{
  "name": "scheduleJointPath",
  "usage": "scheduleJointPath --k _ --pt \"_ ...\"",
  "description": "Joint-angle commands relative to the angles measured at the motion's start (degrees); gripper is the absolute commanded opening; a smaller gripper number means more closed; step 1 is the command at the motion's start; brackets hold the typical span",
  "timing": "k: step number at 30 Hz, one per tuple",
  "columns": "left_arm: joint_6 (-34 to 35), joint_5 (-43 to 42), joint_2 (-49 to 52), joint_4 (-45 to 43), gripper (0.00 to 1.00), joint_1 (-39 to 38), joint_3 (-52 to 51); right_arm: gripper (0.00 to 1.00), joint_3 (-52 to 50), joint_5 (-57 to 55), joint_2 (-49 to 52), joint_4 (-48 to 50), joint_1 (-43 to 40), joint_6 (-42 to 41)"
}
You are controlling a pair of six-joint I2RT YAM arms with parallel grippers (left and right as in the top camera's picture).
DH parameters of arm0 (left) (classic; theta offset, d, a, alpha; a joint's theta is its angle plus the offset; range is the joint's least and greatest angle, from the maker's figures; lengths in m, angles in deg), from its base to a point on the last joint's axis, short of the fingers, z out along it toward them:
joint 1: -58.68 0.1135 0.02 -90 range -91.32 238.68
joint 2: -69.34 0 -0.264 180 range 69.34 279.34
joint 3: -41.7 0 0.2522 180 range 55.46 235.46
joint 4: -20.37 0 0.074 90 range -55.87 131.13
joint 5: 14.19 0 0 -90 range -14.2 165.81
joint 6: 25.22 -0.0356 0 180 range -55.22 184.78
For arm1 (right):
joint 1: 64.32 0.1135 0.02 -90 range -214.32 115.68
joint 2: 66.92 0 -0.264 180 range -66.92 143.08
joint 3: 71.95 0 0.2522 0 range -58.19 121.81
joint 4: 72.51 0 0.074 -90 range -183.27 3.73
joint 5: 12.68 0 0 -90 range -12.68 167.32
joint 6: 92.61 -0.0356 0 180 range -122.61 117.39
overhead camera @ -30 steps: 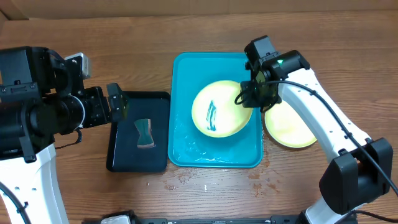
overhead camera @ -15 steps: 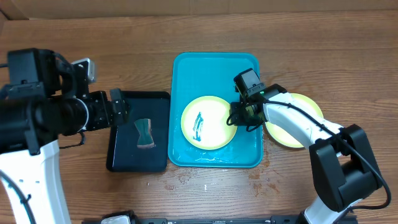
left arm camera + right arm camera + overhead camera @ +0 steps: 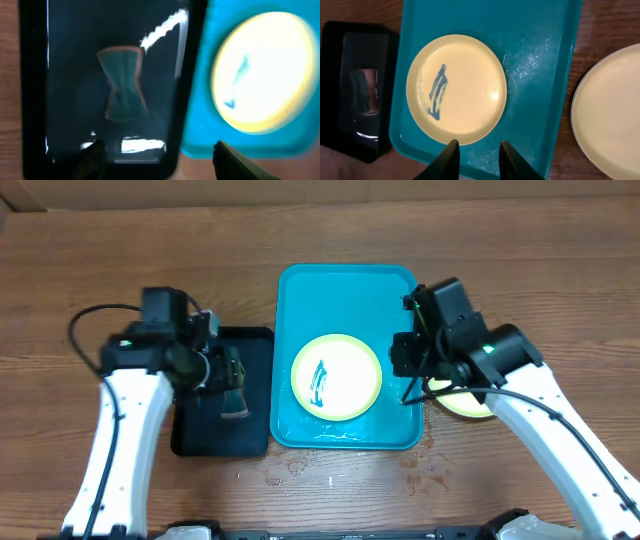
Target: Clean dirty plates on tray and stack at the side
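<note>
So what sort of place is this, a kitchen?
More likely a robotics test bench than a kitchen: a plain wooden table carries a bright turquoise rectangular plastic tray holding one round pale yellow plate with a dark smear, beside a small black tray with a teal hourglass-shaped sponge.

Your left wrist view's pure blur, so that teal hourglass-shaped pad (image 3: 122, 85) is mush, and the clean pale-yellow round plate (image 3: 615, 115) runs off the right wrist picture's edge.
</note>
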Motion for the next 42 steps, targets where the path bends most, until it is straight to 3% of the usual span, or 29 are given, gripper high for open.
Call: scheduleJointPath --k 1,5,12,13,15,16,27,33,35,36,42 --pt "7.0 10.1 5.0 -4.5 0.55 -2.0 -3.3 0.28 0.7 2.2 0.5 -1.4 -0.1 0.2" --pt "8.3 9.7 12.5 -10.0 0.34 -2.6 -3.4 0.30 0.7 2.2 0.8 -2.5 -0.1 0.2" --pt "8.5 9.8 24.5 -11.8 0.34 -2.8 -3.4 0.30 0.7 2.2 0.8 -3.6 -0.1 0.2" --pt "8.5 9.7 25.6 -12.1 0.29 -2.7 -3.4 0.30 0.7 2.2 0.8 -3.8 -0.1 0.2" --pt "8.4 8.4 26.8 -12.7 0.08 -2.7 -3.4 0.30 0.7 2.2 0.7 -3.9 -0.1 0.2" --pt "8.4 7.5 26.9 -12.6 0.04 -2.7 -3.3 0.30 0.7 2.2 0.8 -3.9 -0.1 0.2" --pt "7.2 0.6 23.5 -4.1 0.06 -3.7 6.3 0.29 0.7 2.2 0.8 -3.9 -0.1 0.2" --pt "7.2 4.9 24.0 -5.7 0.26 -7.2 3.9 0.29 0.7 2.2 0.7 -3.9 -0.1 0.2" --pt "7.2 5.7 24.2 -5.9 0.43 -8.1 3.1 0.29 0.7 2.2 0.7 -4.2 -0.1 0.2" --pt "7.2 5.7 24.2 -5.7 0.44 -8.4 3.0 0.29 0.7 2.2 0.8 -4.4 -0.1 0.2" --pt "7.4 6.1 23.7 -5.2 0.36 -8.7 3.2 0.29 0.7 2.2 0.7 -5.0 -0.1 0.2"
